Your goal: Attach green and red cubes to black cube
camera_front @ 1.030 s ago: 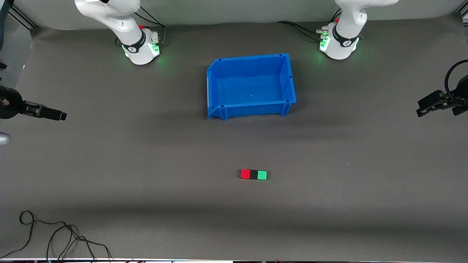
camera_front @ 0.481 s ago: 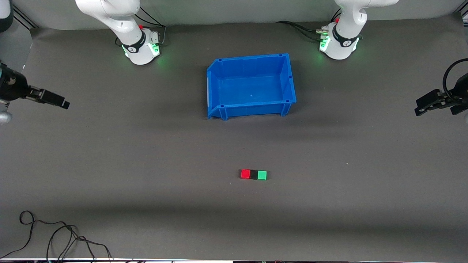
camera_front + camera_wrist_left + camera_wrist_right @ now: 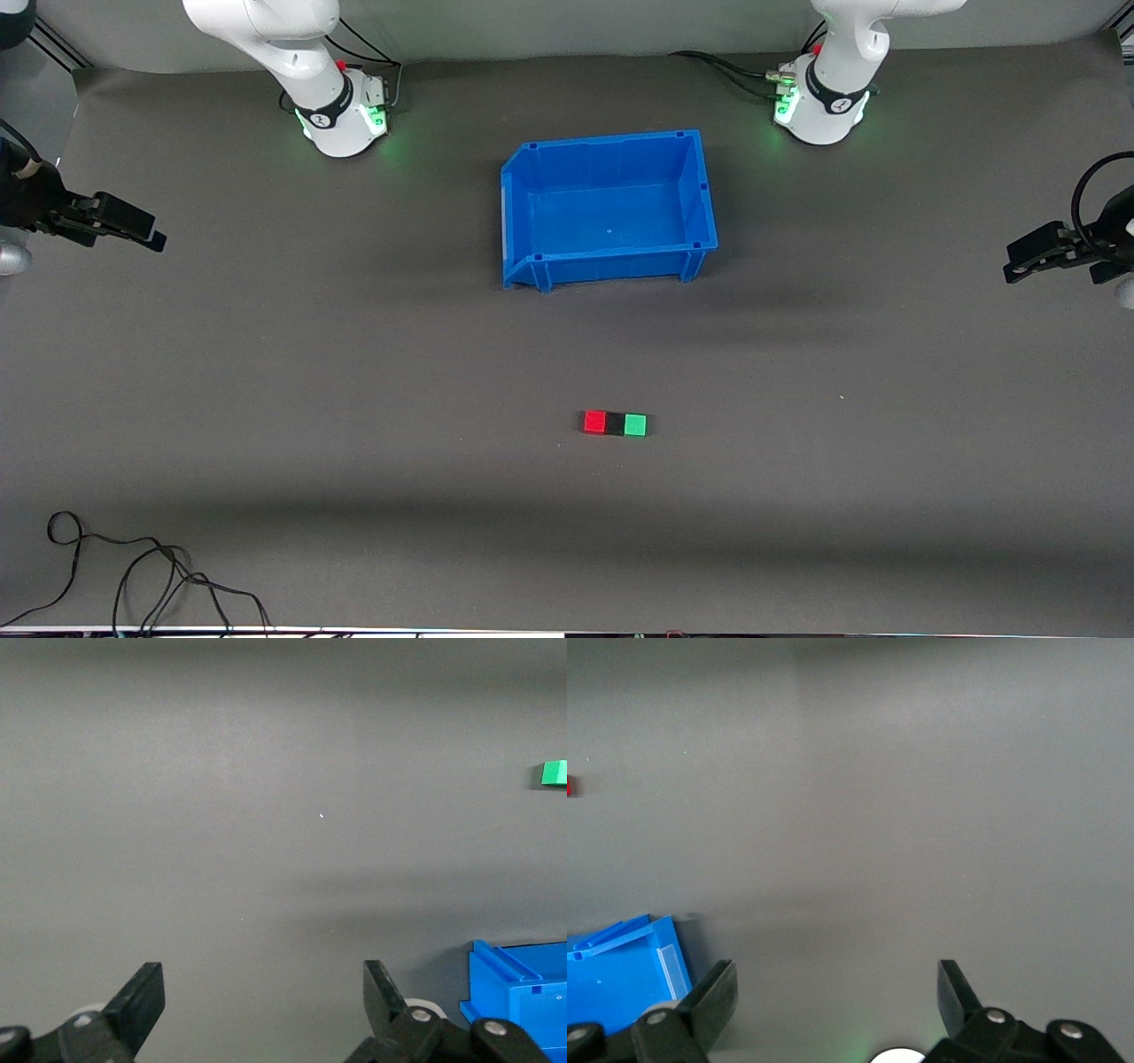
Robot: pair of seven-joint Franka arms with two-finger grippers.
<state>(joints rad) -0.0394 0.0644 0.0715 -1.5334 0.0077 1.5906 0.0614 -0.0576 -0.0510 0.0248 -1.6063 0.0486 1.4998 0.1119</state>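
Three tiny cubes sit in one touching row on the dark mat, nearer the front camera than the bin: the red cube (image 3: 594,422) toward the right arm's end, the black cube (image 3: 615,424) in the middle, the green cube (image 3: 635,425) toward the left arm's end. My right gripper (image 3: 146,230) hangs open and empty over the mat's edge at the right arm's end, well away from the row. My left gripper (image 3: 1017,260) is open and empty at the left arm's end. In the wrist views both grippers (image 3: 263,979) (image 3: 837,979) show wide jaws over bare mat, with the green cube (image 3: 555,773) and a sliver of the red cube (image 3: 569,786) at the frame edges.
An empty blue bin (image 3: 611,261) stands mid-table between the robots' bases and the cube row; its corner shows in both wrist views (image 3: 523,992) (image 3: 620,974). A loose black cable (image 3: 133,576) lies at the near corner at the right arm's end.
My right gripper has drifted toward the robots' side of the table. The left gripper has barely shifted. The cubes have not moved.
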